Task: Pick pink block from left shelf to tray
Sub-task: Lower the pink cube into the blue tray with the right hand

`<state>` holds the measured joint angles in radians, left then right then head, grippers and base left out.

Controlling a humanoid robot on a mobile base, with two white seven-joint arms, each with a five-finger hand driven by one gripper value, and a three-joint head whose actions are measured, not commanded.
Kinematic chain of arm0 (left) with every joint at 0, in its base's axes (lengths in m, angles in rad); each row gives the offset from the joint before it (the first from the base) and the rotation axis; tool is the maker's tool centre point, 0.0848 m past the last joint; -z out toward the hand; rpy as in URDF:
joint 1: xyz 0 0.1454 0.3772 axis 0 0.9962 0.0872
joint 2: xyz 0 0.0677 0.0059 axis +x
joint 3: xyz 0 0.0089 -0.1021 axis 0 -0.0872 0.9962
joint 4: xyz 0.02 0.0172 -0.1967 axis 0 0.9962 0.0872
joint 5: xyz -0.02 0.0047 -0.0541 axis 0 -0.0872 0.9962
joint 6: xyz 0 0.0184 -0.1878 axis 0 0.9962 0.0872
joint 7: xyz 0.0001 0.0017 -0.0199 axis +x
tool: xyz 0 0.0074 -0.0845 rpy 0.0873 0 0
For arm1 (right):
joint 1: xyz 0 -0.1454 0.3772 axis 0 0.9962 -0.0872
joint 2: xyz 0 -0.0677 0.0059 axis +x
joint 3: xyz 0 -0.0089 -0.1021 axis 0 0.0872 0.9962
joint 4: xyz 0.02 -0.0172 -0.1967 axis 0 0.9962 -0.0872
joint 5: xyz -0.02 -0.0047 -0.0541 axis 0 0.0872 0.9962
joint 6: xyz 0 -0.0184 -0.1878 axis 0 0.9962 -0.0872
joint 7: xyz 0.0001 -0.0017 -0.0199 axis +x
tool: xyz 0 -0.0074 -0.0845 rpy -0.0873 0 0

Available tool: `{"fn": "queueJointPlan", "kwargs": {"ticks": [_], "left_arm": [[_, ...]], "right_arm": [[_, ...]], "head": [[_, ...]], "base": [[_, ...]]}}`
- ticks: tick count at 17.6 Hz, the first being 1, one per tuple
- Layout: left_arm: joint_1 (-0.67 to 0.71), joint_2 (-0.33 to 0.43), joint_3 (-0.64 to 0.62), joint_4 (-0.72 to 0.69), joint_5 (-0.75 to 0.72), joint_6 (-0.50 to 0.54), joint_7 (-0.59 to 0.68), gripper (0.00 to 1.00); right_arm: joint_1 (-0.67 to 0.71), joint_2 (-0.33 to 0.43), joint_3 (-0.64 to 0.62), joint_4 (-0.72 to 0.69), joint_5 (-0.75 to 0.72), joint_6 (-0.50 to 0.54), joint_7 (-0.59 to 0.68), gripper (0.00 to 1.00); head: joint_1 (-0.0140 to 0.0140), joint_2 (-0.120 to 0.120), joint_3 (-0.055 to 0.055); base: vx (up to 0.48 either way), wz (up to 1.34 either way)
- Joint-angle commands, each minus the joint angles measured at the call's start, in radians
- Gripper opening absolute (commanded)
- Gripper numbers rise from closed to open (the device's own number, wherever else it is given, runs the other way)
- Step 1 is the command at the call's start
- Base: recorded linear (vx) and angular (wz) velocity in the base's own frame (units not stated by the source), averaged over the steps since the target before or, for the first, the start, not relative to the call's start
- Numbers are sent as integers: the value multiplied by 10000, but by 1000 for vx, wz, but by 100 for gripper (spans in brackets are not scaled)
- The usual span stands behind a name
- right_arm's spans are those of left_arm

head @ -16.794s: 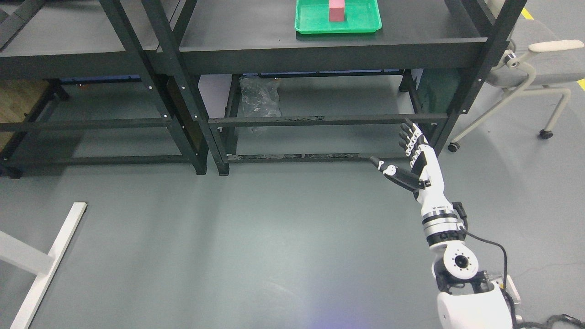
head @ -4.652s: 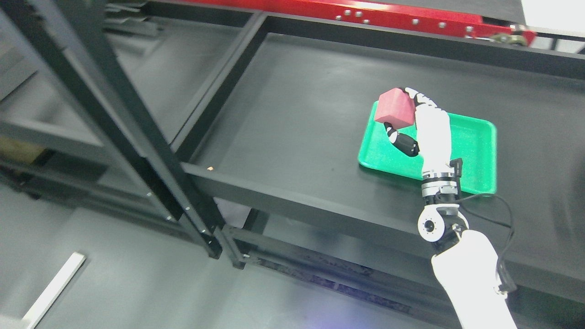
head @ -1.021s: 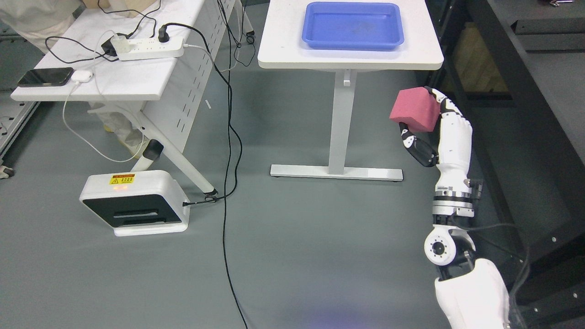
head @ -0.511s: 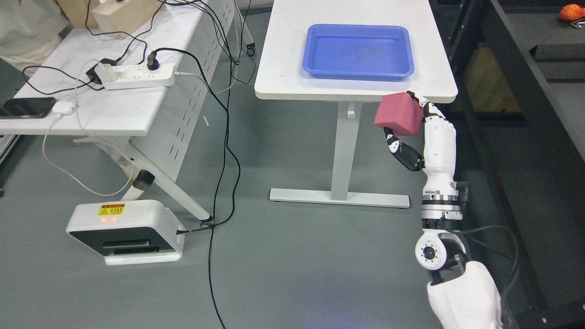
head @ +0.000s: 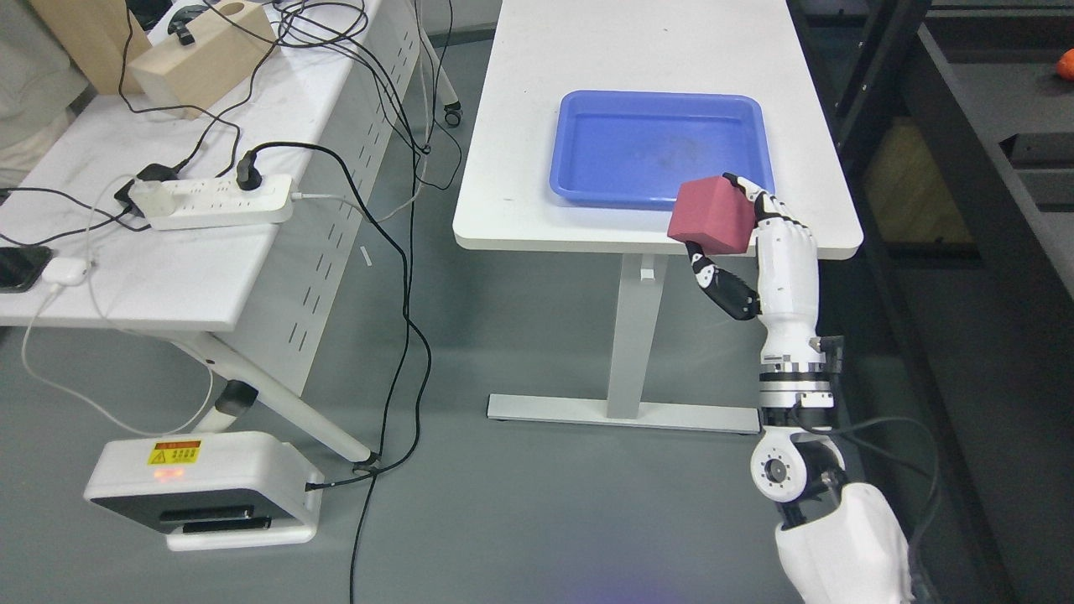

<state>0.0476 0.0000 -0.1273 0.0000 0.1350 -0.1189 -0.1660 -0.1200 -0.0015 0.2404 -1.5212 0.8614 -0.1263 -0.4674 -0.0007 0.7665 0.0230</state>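
Head view. Your right hand (head: 759, 243) is raised, fingers and thumb clamped around the pink block (head: 710, 215), which sits at the hand's upper left, clear of any surface. Just beyond the hand, the blue tray (head: 587, 180) lies on the white table (head: 520, 210); the block overlaps the tray's near right corner.

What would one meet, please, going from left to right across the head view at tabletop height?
Wooden block → power strip → blue tray → pink block in the right hand → dark shelf.
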Motion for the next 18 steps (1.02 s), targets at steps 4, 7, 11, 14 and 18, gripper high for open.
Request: {"fn": "queueJointPlan", "kwargs": {"ticks": [4, 7, 11, 14, 18], "left_arm": [[0, 175, 0, -175, 0, 8, 4, 100], [0, 175, 0, -175, 0, -7, 4, 100], [0, 175, 0, -175, 0, 8, 4, 100], [0, 175, 0, -175, 0, -7, 4, 100], [0, 175, 0, -175, 0, -7, 4, 100]], "right_arm": [[-211, -160, 771, -20, 2215, 127, -5, 4], [-273, -160, 847, -5, 2262, 127, -5, 4], [-273, -160, 1000, 10, 2323, 112, -5, 4], [-273, -160, 1307, 10, 2981, 127, 10, 4], [-273, -160, 1461, 133, 3029, 112, 1187, 4]], "head": [[0, 0, 0], [0, 0, 0], [0, 0, 0], [0, 0, 0], [0, 0, 0]], "base": [[295, -35], [275, -66], [248, -53], [207, -40], [165, -22]]}}
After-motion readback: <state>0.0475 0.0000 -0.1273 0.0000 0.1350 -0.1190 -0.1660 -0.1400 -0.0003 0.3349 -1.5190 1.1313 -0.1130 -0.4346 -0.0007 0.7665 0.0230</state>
